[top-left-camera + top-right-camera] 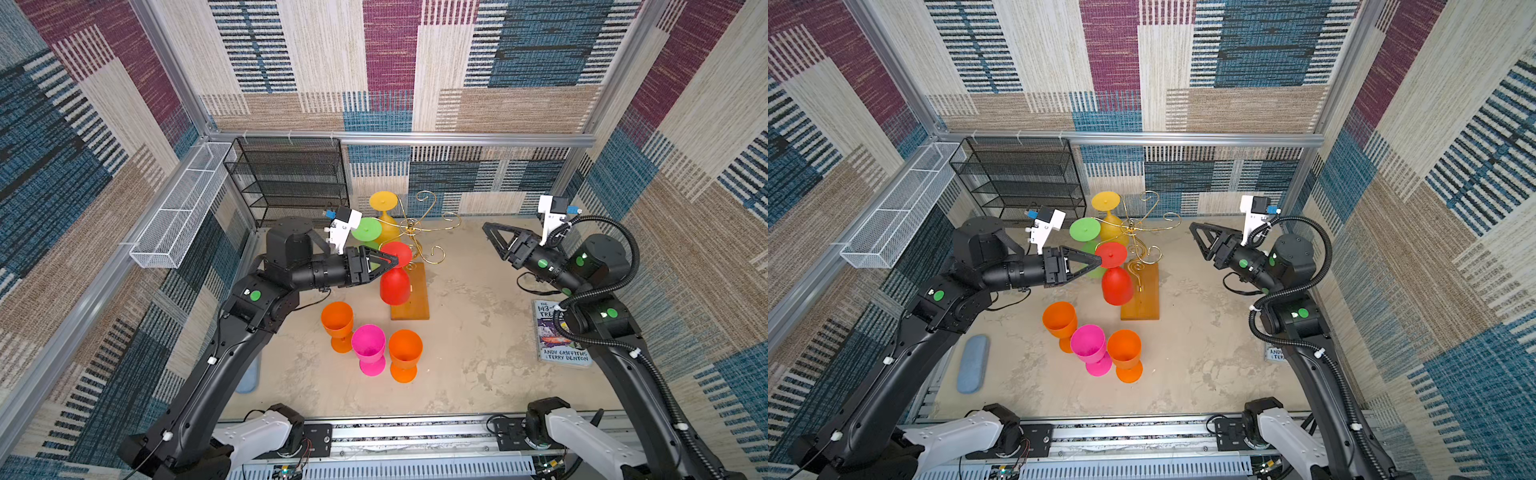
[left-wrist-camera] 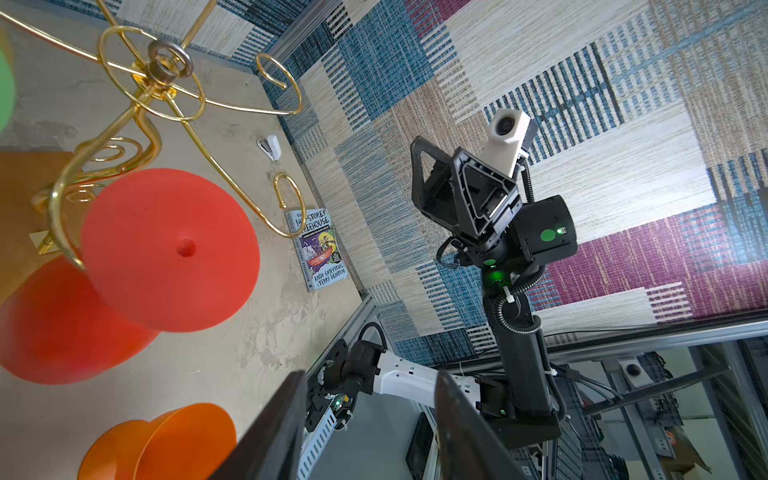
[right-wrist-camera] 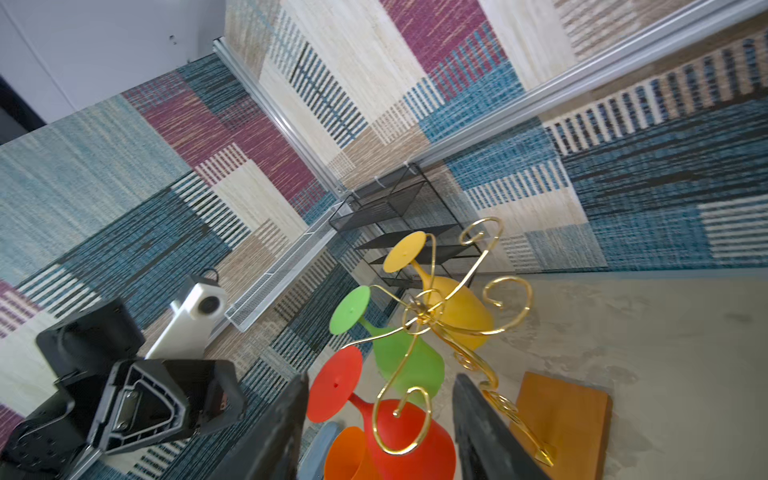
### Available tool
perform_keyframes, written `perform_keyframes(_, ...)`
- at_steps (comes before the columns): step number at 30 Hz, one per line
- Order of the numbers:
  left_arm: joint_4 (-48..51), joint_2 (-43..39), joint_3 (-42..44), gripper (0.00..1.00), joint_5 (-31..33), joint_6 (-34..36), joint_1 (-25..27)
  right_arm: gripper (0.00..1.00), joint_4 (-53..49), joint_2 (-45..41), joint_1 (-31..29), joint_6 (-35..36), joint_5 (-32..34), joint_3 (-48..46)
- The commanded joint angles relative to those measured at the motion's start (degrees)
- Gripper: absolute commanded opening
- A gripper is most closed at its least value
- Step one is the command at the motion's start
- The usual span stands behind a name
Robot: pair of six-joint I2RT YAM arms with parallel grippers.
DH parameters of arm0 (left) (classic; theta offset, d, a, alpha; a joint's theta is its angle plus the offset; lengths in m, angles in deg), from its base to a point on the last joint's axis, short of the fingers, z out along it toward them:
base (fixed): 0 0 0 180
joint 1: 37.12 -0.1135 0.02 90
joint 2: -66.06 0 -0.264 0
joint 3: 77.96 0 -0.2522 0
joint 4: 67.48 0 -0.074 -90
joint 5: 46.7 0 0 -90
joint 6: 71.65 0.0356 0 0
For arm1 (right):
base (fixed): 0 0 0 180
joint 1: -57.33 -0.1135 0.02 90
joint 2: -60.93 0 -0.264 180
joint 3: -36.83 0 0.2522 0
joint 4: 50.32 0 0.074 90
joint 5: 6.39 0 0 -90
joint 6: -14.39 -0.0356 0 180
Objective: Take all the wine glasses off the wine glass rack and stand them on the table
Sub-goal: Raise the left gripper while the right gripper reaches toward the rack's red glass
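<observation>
Fingers on the left point(image 2: 274, 432) stand apart, empty, just beside the red wine glass point(image 1: 395, 286).

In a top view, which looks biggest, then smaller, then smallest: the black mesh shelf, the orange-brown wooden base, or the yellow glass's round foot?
1. black mesh shelf
2. orange-brown wooden base, though the red plastic glass hides part
3. yellow glass's round foot

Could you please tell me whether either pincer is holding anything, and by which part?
Nothing is held. The left pincer stands open beside the foot of the red glass; the right pincer hangs open, empty.
</observation>
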Motion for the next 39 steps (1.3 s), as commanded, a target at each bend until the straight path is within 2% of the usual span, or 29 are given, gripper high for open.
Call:
perform_keyframes(1, 2.93, -0.72, -1.3, 0.53, 2.97, 4.04, -0.78, 0.57, -2.08, 2.28, -4.86, 1.03, -2.39, 2.2)
perform_keyframes(3, 4.46, -1.41, -1.91, 0.53, 6.94, 6.46, -1.37, 0.56, -2.21, 4.8, -8.47, 0.58, -2.67, 2.99)
perform_keyframes(7, 10.56, -1.93, -4.79, 0.57, 20.08, 13.58, -1.95, 0.55, -3.07, 10.03, -15.76, 0.31, -2.41, 4.42)
perform_keyframes(11, 13.85, -2.94, -6.18, 0.6, 32.81, 18.59, -2.19, 0.54, -3.28, 13.2, -20.24, -0.43, -2.02, 5.61)
perform_keyframes(14, 13.53, -4.23, -5.67, 0.61, 37.22, 20.46, -2.41, 0.54, -3.57, 14.57, -21.61, -1.39, -1.56, 5.99)
perform_keyframes(19, 13.99, -4.95, -5.41, 0.62, 38.96, 21.95, -2.56, 0.53, -3.19, 15.13, -22.33, -3.7, 0.02, 5.3)
perform_keyframes(30, 13.23, -5.22, -3.71, 0.62, 38.53, 22.73, -2.74, 0.53, -0.79, 16.19, -22.95, -10.37, 1.95, 3.69)
perform_keyframes(39, 13.06, -5.44, -2.93, 0.62, 38.14, 23.79, -3.04, 0.53, -0.44, 17.5, -23.03, -12.25, 2.31, 3.92)
